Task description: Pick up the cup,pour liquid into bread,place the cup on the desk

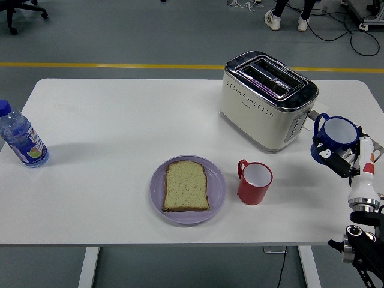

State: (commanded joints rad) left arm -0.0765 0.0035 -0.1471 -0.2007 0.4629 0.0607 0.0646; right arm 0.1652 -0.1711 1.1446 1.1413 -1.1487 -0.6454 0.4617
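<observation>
Right robot hand [337,161] grips the blue cup [336,134].

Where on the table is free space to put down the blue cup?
Bare white table lies between the plastic water bottle and the purple plate. It is crowded where the red mug stands by the cream toaster.
</observation>
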